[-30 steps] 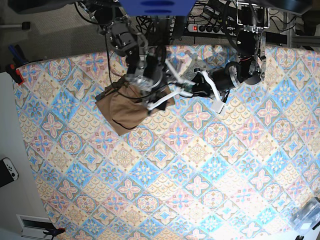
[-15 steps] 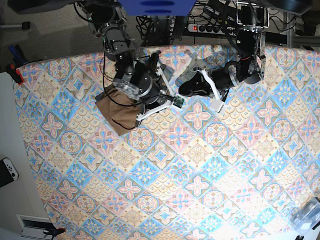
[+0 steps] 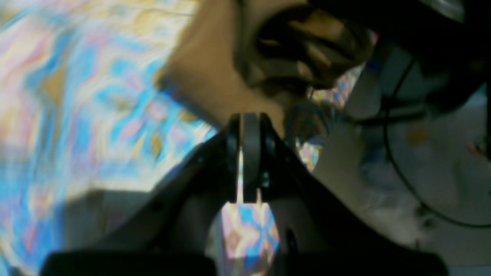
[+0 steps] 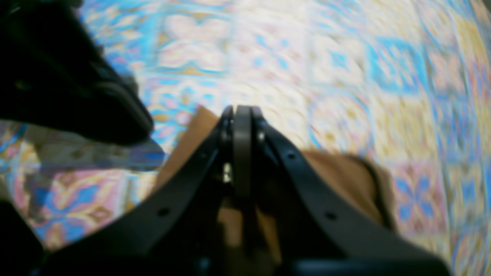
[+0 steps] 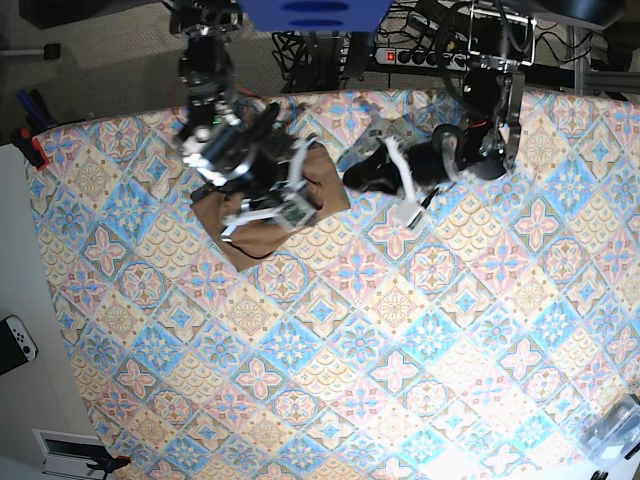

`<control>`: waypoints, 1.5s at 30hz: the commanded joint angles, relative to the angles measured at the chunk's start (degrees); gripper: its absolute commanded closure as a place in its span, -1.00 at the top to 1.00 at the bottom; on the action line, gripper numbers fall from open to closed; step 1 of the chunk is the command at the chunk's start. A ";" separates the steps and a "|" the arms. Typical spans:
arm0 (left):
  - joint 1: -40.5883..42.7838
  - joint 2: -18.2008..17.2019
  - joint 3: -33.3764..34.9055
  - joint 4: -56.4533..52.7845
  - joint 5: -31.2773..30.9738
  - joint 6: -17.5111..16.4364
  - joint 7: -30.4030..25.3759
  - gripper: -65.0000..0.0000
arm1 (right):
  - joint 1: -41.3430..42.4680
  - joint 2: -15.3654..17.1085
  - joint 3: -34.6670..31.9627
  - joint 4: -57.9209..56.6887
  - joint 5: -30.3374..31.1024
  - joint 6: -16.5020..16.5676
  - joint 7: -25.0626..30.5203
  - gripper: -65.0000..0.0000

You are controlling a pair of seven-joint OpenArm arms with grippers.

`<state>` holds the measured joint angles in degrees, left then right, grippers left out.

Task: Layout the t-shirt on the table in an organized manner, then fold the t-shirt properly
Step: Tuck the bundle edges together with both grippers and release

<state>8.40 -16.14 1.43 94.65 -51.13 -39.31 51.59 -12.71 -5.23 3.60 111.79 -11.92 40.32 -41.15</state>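
Observation:
The brown t-shirt lies as a compact folded bundle on the patterned table, toward its far left. My right gripper hovers over the bundle and hides its middle. In the right wrist view this gripper is shut, with no fabric showing between the pads; the t-shirt lies beneath it. My left gripper sits just right of the bundle's right corner. In the left wrist view this gripper is shut and empty, pointing at the t-shirt.
A power strip and cables run beyond the table's far edge. A white game controller lies off the left side, red-handled tools sit at the far left corner, and a clear plastic container stands at the near right corner.
My right gripper has gone from open to shut while its arm swung left over the bundle. The left gripper has edged left toward the shirt. The bundle has stayed in place.

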 commanded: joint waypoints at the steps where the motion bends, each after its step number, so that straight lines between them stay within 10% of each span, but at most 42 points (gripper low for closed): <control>1: -0.71 -0.17 0.46 3.50 0.80 -0.69 -1.26 -1.00 | 0.80 -0.17 2.87 0.96 3.44 -0.32 1.54 -1.00; 12: -3.88 12.49 3.62 13.70 18.91 -0.69 -0.91 -1.00 | 1.24 2.29 13.50 -1.59 19.35 -0.32 1.81 -1.00; 19: -7.04 12.67 13.29 7.99 20.15 -0.69 -1.35 -1.00 | 1.24 2.47 14.21 -8.10 19.70 -0.32 1.89 -1.00; 35: -7.66 12.67 6.79 -10.12 26.65 -0.69 -1.53 -1.00 | 2.12 2.55 14.21 -26.64 19.53 -0.32 5.94 -1.00; 45: -4.23 12.41 6.26 -1.77 25.51 -0.69 -5.75 -1.00 | 3.87 2.55 14.38 -14.34 19.53 -0.32 5.41 -1.00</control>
<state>5.19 -3.84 7.86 91.59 -24.32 -39.64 47.20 -10.22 -2.83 17.93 96.14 5.65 39.68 -38.33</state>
